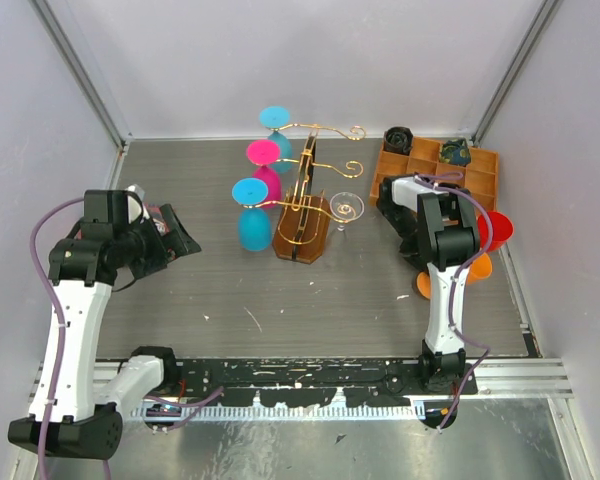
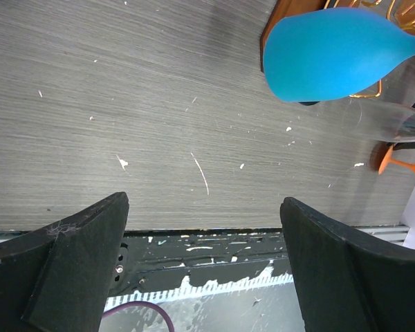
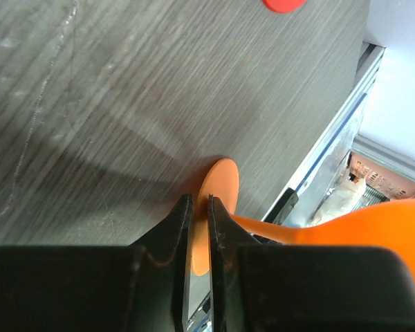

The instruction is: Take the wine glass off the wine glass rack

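Observation:
The wine glass rack (image 1: 302,205), gold wire on a brown wooden base, stands mid-table. A cyan glass (image 1: 275,120), a pink glass (image 1: 264,155) and a blue glass (image 1: 253,225) hang upside down on its left arms. A clear glass (image 1: 347,208) is at its right side. My right gripper (image 1: 432,278) is shut on the foot of an orange wine glass (image 3: 218,200), held on its side low over the table, away from the rack. My left gripper (image 1: 175,242) is open and empty, left of the rack, with the blue glass (image 2: 332,52) ahead of it.
A compartmented orange-brown wooden tray (image 1: 480,165) with small dark items sits at the back right. A red glass (image 1: 500,228) lies by the right wall, beside my right arm. The table's metal rail (image 3: 332,138) runs close to the orange glass.

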You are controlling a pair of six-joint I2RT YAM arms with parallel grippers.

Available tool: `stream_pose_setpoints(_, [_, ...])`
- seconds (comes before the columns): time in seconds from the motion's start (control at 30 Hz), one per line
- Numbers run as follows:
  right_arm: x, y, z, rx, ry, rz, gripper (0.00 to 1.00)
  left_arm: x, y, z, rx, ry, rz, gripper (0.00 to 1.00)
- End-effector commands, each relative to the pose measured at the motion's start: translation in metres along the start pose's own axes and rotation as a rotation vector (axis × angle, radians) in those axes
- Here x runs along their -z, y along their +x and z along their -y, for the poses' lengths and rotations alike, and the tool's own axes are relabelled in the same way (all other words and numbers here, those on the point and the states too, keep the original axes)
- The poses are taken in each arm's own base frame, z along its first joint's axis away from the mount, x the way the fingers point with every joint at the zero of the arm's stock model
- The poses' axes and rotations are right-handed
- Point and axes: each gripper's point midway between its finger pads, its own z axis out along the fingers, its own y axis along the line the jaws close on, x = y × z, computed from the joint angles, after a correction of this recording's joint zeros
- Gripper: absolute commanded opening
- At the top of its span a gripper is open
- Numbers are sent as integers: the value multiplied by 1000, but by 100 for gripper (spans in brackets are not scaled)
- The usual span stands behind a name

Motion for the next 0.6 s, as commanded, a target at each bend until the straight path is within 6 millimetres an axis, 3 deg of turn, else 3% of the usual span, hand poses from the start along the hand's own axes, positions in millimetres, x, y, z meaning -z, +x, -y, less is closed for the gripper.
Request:
stream_pose_setpoints(0.0, [0,-21,-66,-164,-238,28,17,-4,2,-4,-17,-10,-10,98])
stream_pose_setpoints(0.17, [1,-17,-72,-185,-284,19,28,-7,2,-4,-16,-10,-14,99])
stream_pose_setpoints(0.3, [3,-12,-80,-196,-337,10,32,-9,3,-4,-12,-5,-21,98])
stream_pose_setpoints(0.57, [8,-12,-83,-219,-331,35,30,-13,4,-5,-11,-7,-26,99])
